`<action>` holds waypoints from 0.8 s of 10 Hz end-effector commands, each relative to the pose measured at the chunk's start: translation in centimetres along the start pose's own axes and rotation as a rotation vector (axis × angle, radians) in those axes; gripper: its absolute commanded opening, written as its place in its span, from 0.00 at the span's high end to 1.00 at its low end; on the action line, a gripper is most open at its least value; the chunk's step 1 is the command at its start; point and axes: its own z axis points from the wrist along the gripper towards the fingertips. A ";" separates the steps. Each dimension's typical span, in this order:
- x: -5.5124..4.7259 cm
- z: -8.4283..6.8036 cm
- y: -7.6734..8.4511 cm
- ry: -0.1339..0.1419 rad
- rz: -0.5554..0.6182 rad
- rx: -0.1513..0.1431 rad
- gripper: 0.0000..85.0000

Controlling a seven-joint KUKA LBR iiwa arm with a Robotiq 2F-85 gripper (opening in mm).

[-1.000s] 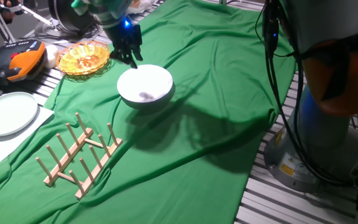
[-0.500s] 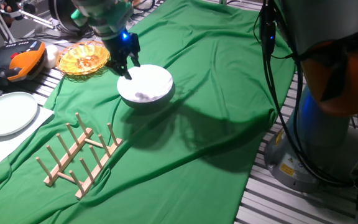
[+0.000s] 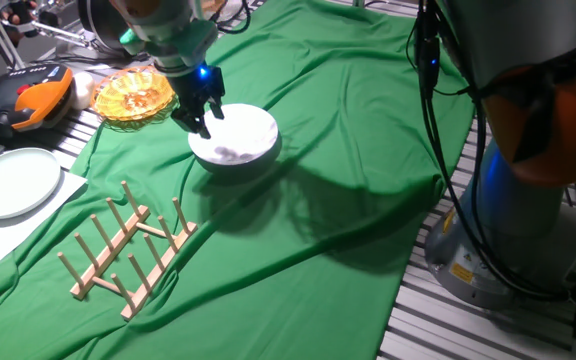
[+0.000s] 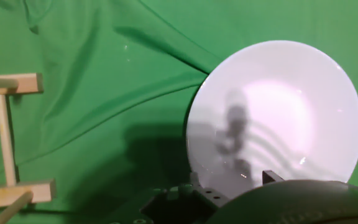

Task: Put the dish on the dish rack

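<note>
Up on the bench's green cloth [image 3: 348, 130], the dish [image 3: 238, 140] is seen far right of the dish rack [image 3: 128, 250]. The claw [image 3: 200, 118] is at its left rim; its grip cannot be told. Close up, the dish [image 4: 278, 112] fills the right, the dish rack [image 4: 8, 143] the left.

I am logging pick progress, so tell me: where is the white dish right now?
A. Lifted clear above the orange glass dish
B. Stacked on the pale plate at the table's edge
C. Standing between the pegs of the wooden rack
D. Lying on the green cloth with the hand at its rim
D: the white dish lies on the green cloth, the hand at its left rim; the rack holds nothing.
</note>
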 end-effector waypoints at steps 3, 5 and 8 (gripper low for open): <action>0.0 -0.1 0.0 0.047 -0.023 -0.009 0.80; 0.0 -0.1 0.0 0.072 -0.042 -0.017 1.00; 0.0 -0.1 0.0 0.049 -0.071 -0.052 1.00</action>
